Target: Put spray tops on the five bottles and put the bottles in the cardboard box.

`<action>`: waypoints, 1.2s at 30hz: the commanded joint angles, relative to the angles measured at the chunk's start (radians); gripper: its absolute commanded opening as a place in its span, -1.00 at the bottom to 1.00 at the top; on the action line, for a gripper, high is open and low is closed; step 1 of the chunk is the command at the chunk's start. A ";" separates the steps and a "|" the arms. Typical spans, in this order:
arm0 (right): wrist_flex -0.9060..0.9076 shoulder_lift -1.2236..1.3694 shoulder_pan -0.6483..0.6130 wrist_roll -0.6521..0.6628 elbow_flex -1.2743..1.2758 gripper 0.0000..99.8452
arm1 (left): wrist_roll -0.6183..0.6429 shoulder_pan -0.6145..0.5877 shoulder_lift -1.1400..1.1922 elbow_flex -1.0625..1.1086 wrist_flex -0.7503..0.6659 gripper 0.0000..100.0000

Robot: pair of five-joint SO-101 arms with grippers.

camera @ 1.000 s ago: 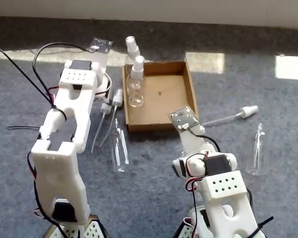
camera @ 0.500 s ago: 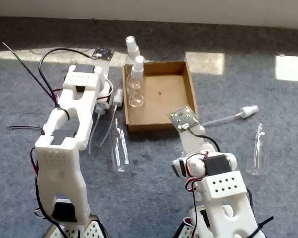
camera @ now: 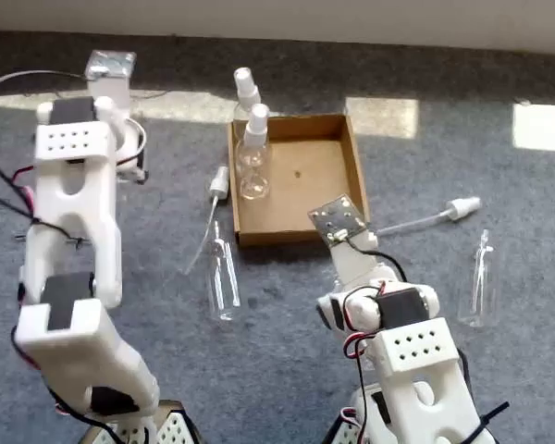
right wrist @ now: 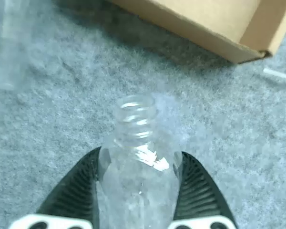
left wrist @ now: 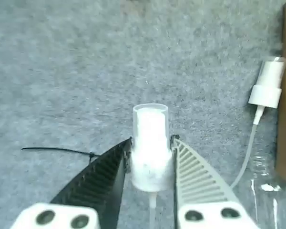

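Grey carpet (camera: 287, 370): the surface under both arms.
Left gripper (left wrist: 151, 141): toward the carpet's far left corner; its fingers are clamped on the held spray top (left wrist: 150, 160), a white one whose cap end points away from the wrist.
Loose spray top (camera: 218, 182): on the carpet just left of the box, its thin tube trailing toward the near edge.
Lying bottle (camera: 222, 277): clear and uncapped, on its side near the box's near left corner.
Cardboard box (camera: 353, 157): open, at the far middle of the carpet.
Capped bottle (camera: 252, 162): inside the box, against its left wall.
Second capped bottle (camera: 245, 91): at the box's far left corner; whether inside or behind cannot be told.
Right gripper (right wrist: 140, 156): near the box's near right corner; its fingers grip the held bottle (right wrist: 136, 124), clear, with an open neck.
Right spray top (camera: 462, 207): on the carpet right of the box.
Right bottle (camera: 479, 273): clear and uncapped, toward the right edge.
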 commanded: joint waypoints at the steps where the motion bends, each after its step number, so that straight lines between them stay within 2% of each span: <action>1: -0.070 -0.018 -0.094 -0.011 -0.096 -0.99 | -0.005 0.004 -0.470 0.024 0.114 -0.99; 6: -0.269 -0.018 -0.217 -0.011 -0.102 -0.99 | 0.002 0.136 -0.849 0.228 0.117 -0.99; 9: -0.294 -0.018 -0.280 -0.012 -0.101 -0.99 | 0.018 0.208 -1.040 0.334 0.081 -0.99; 13: -0.291 -0.019 -0.380 -0.012 -0.077 -0.99 | 0.103 0.272 -1.250 0.447 -0.054 -0.99; 16: -0.351 -0.054 -0.387 -0.012 -0.036 -0.99 | 0.106 0.357 -1.363 0.556 -0.204 -0.99; 21: -0.533 -0.248 -0.308 -0.014 0.140 -0.99 | 0.106 0.481 -1.417 0.737 -0.427 -0.99; 25: -0.654 -0.421 -0.298 -0.014 0.335 -0.99 | 0.109 0.536 -1.417 0.831 -0.617 -0.99; 31: -0.668 -0.556 -0.300 -0.014 0.503 -0.99 | 0.109 0.636 -1.415 0.857 -0.825 -0.99; 36: -0.671 -0.570 -0.297 -0.092 0.501 -0.99 | 0.110 0.665 -1.392 0.888 -0.885 -0.99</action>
